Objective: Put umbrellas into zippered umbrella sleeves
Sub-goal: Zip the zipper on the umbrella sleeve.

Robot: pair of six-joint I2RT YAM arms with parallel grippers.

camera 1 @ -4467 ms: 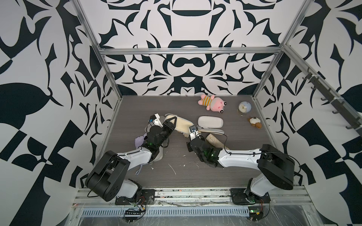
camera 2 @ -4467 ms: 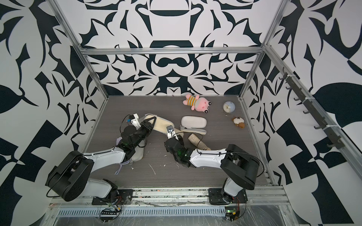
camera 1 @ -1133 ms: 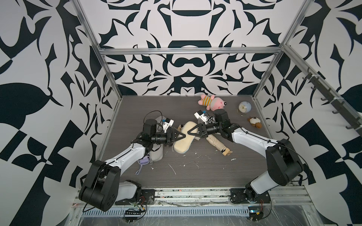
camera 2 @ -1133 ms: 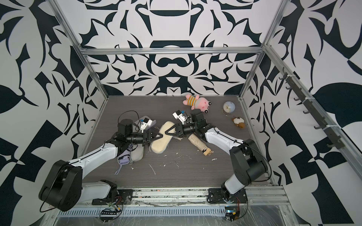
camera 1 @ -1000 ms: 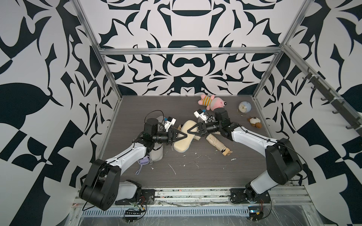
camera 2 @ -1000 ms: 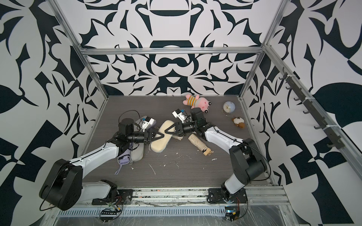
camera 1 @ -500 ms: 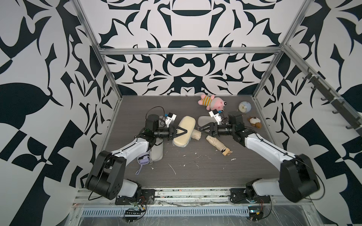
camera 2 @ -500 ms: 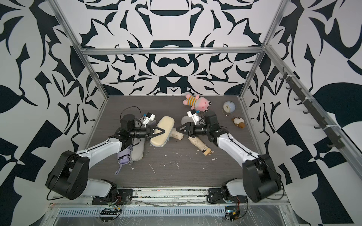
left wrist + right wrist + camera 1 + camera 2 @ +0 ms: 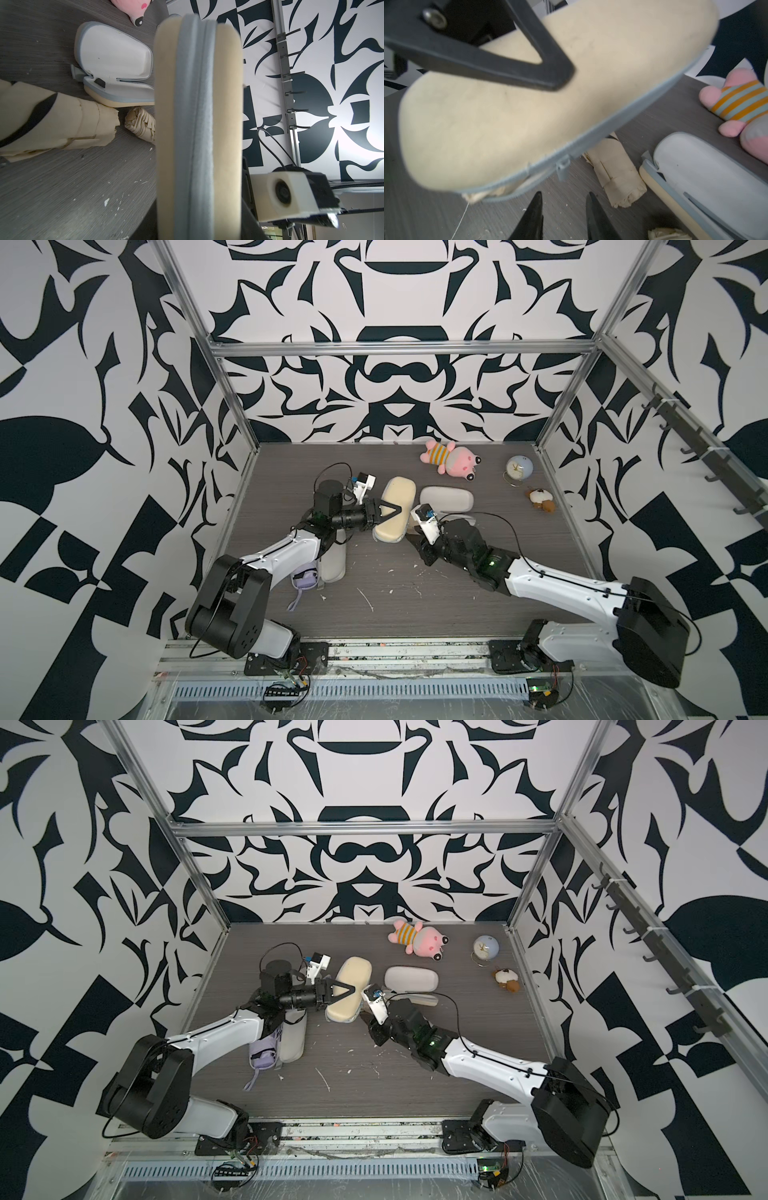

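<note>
My left gripper (image 9: 388,510) is shut on a closed beige sleeve (image 9: 395,510), held flat-side up above the table; in the left wrist view its grey zip edge (image 9: 195,124) fills the middle. A bit of cream fabric pokes from a gap in the zip (image 9: 477,196). Just in front of this sleeve, low over the table, my right gripper (image 9: 563,207) is open with nothing between its fingers. Two beige umbrellas (image 9: 141,122) (image 9: 62,122) lie on the table below. An open sleeve (image 9: 446,499) shows its pale lining behind them. A lavender umbrella (image 9: 305,578) lies by another beige sleeve (image 9: 334,564) under my left arm.
A pink plush toy (image 9: 451,456), a small round clock (image 9: 519,468) and a little brown-and-white toy (image 9: 540,499) lie at the back right. White flecks are scattered over the grey table (image 9: 374,614). Patterned walls and a metal frame enclose the table.
My right gripper has come off the sleeve's right end and swung forward and down to the table in front of it. The left gripper still holds the sleeve in nearly the same place.
</note>
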